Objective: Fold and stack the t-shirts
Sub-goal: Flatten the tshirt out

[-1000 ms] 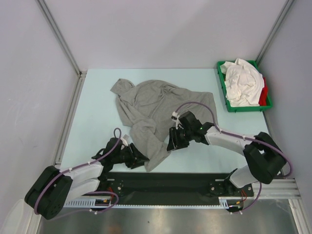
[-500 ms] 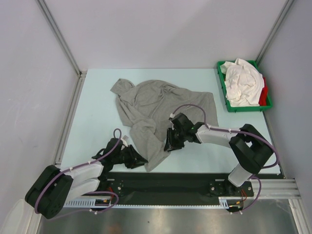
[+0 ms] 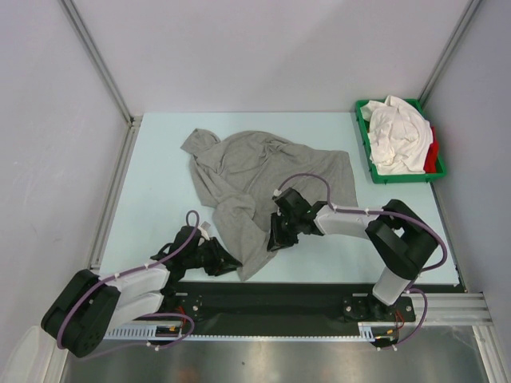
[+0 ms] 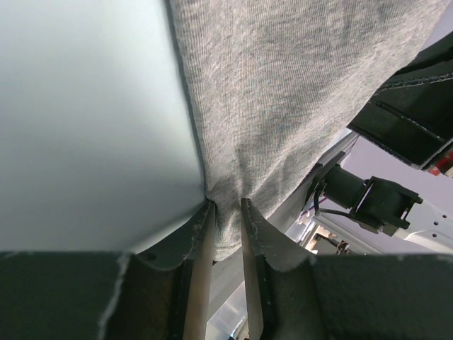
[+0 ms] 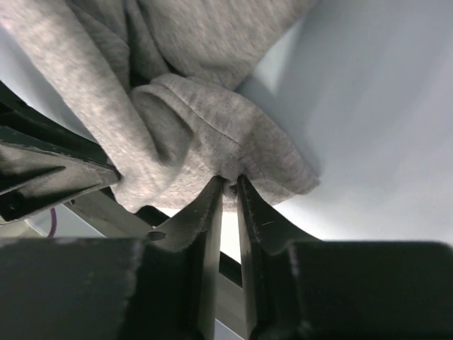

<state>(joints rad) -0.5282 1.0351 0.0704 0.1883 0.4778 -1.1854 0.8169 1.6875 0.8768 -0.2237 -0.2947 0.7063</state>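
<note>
A heather grey t-shirt (image 3: 247, 163) lies crumpled and spread across the middle of the table. My left gripper (image 3: 230, 262) is low at its near hem corner. In the left wrist view the left gripper (image 4: 226, 212) is shut on that hem, grey t-shirt cloth (image 4: 283, 85) running up from between the fingers. My right gripper (image 3: 274, 239) sits at the shirt's near right edge. In the right wrist view the right gripper (image 5: 231, 185) pinches a bunched fold of the grey t-shirt (image 5: 205, 127). White t-shirts (image 3: 395, 136) and a red one (image 3: 433, 152) are piled at the far right.
A green tray (image 3: 363, 148) holds the white and red shirts at the table's far right corner. The black mounting rail (image 3: 263, 299) runs along the near edge. Enclosure walls and metal posts bound the table on three sides.
The right gripper has slid left along the near edge onto the shirt's fold. Both grippers' jaws have narrowed onto the grey cloth. The left arm stayed in place.
</note>
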